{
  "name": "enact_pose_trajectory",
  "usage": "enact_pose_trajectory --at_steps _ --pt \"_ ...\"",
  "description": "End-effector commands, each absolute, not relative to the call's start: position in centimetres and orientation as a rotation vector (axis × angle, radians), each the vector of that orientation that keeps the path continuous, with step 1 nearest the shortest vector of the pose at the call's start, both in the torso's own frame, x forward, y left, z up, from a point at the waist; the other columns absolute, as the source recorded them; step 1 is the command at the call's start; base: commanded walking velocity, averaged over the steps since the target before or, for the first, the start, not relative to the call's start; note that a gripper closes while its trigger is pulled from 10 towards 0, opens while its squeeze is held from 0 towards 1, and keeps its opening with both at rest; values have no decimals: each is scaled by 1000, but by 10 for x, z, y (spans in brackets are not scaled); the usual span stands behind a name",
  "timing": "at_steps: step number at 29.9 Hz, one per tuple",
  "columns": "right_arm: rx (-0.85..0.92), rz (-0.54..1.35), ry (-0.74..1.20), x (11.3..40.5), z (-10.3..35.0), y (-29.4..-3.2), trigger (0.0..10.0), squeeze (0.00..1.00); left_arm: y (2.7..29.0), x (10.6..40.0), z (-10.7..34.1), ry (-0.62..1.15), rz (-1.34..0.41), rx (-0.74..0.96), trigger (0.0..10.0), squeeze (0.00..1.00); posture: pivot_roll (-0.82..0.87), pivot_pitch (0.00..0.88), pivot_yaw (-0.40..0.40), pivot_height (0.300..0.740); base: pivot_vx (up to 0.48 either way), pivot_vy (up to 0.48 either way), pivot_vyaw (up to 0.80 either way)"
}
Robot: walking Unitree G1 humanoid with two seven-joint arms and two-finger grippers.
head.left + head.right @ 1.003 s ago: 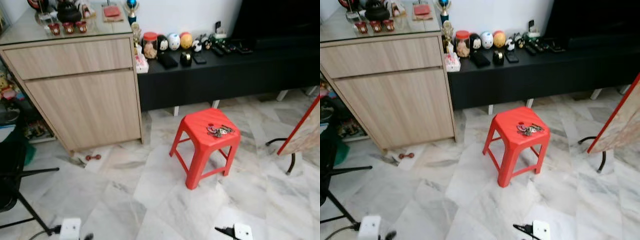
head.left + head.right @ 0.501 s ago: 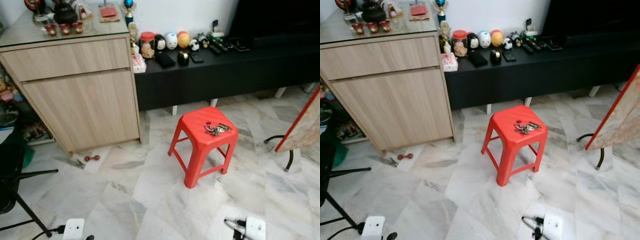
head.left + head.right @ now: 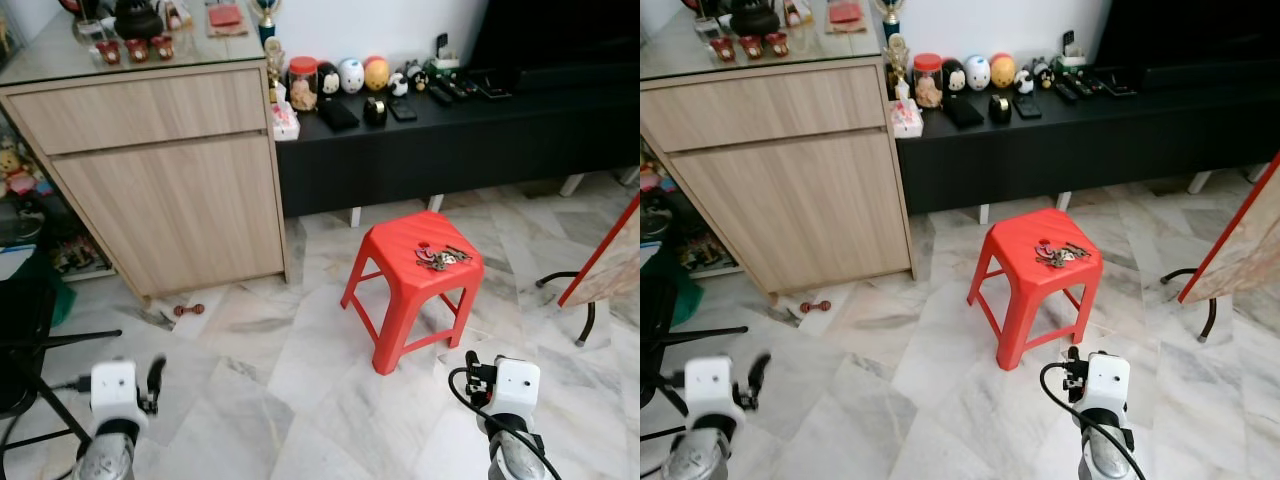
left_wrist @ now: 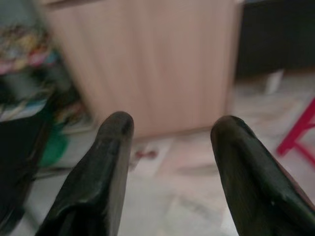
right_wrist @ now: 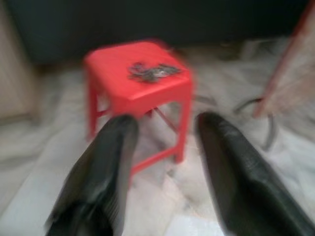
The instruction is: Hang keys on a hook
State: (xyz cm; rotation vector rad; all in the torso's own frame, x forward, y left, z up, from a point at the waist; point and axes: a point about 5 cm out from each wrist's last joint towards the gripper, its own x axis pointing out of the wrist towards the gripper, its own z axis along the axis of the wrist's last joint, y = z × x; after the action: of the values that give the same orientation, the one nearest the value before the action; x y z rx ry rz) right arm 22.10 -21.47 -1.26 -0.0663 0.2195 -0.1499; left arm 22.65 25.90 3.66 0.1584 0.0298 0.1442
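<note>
A bunch of keys lies on top of a red plastic stool standing on the marble floor right of centre. The right wrist view looks at the keys on the stool from a short way off. My right gripper is open and empty, raised low in front of the stool, its black fingers well short of it. My left gripper is open and empty too, held at the lower left and pointing toward the wooden cabinet.
A light wooden cabinet stands at the left, with a low black bench carrying figurines along the wall. A black chair base sits at far left. A red-edged board on a black stand leans at the right. A small dumbbell lies on the floor.
Both arms have risen into view at the bottom, left and right. The keys and the stool have stayed put; the camera has shifted slightly.
</note>
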Motion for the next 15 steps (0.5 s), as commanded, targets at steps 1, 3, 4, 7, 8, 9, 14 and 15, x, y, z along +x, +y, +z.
enact_pose_trajectory --at_steps 1,3,4,7,8,9,14,15 --pt "-72 -107 213 214 -12 -209 10000 0 243 219 35 38 76 139 10000 0 1 0 -13 740 0 0 0" --pt "-64 -107 213 210 -12 -208 10000 0 238 215 37 34 61 133 10000 0 -7 0 -13 740 0 0 0" --pt "-62 -110 209 207 -11 -208 10000 0 235 211 39 25 59 126 10000 0 -9 0 -17 740 0 0 0" --pt "-47 -103 212 205 -9 -208 10000 0 229 200 42 33 24 122 10000 0 -13 0 -17 740 0 0 0" --pt "-47 -103 212 205 -9 -208 10000 0 229 200 42 33 24 122 10000 0 -13 0 -17 740 0 0 0" --pt "-44 -69 226 207 -9 -207 10000 0 225 193 42 63 -2 122 10000 0 -12 0 -17 740 0 0 0" --pt "12 -84 364 212 -27 -211 10000 0 239 194 26 153 104 77 10000 0 -1 0 -22 740 0 0 0" --pt "26 -107 403 212 -32 -213 10000 0 246 195 19 182 163 33 10000 0 0 0 -23 740 0 0 0"
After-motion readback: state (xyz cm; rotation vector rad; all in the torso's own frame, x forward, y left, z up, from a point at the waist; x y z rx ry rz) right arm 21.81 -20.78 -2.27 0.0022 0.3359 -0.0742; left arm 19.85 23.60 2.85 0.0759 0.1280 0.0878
